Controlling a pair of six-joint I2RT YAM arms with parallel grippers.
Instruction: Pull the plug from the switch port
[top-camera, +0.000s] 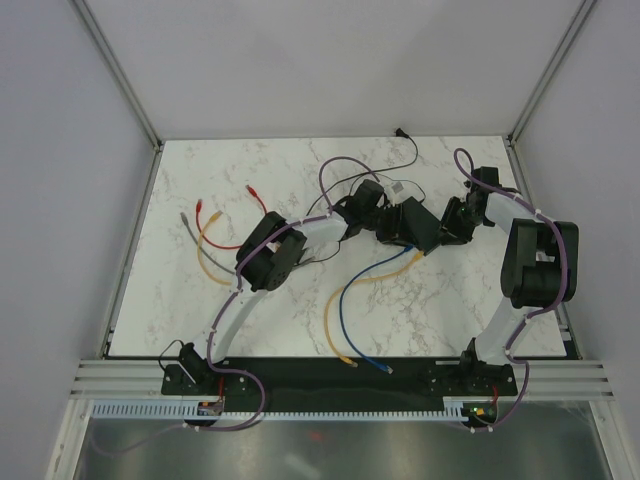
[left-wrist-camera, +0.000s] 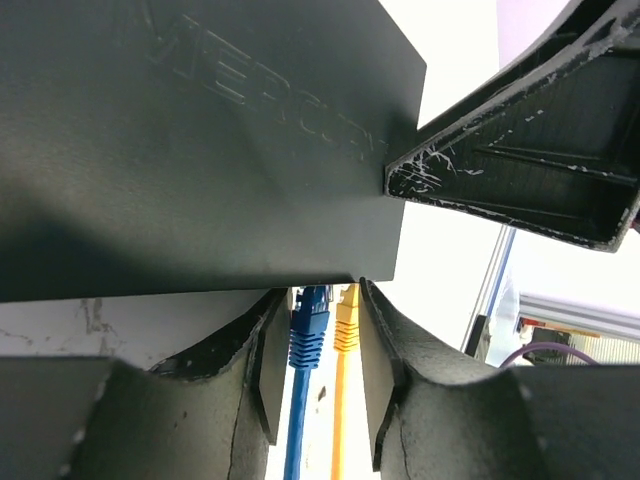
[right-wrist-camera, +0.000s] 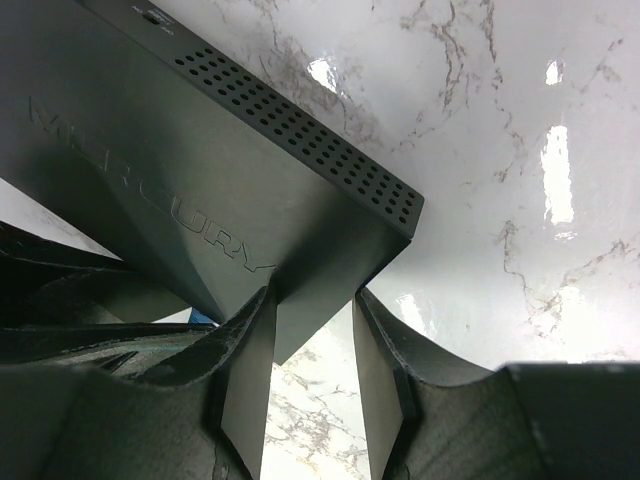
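The switch (top-camera: 405, 226), a flat black box, sits mid-table between my two grippers. A blue plug (left-wrist-camera: 308, 330) and a yellow plug (left-wrist-camera: 346, 325) sit side by side in its ports. My left gripper (left-wrist-camera: 320, 292) is part open, with both plugs showing in the gap between its fingers. Their cables, blue (top-camera: 345, 310) and yellow (top-camera: 328, 325), trail toward the near edge. My right gripper (right-wrist-camera: 312, 295) is shut on a corner of the switch (right-wrist-camera: 200, 180). From above, the left gripper (top-camera: 378, 218) meets the switch from the left and the right gripper (top-camera: 442, 225) from the right.
Loose grey (top-camera: 190, 228), red (top-camera: 208, 225) and yellow (top-camera: 212, 272) cables lie on the marble at the left. A thin black cord (top-camera: 415, 152) runs to the back edge. Metal frame posts stand at the back corners, and a rail (top-camera: 340, 380) runs along the near edge.
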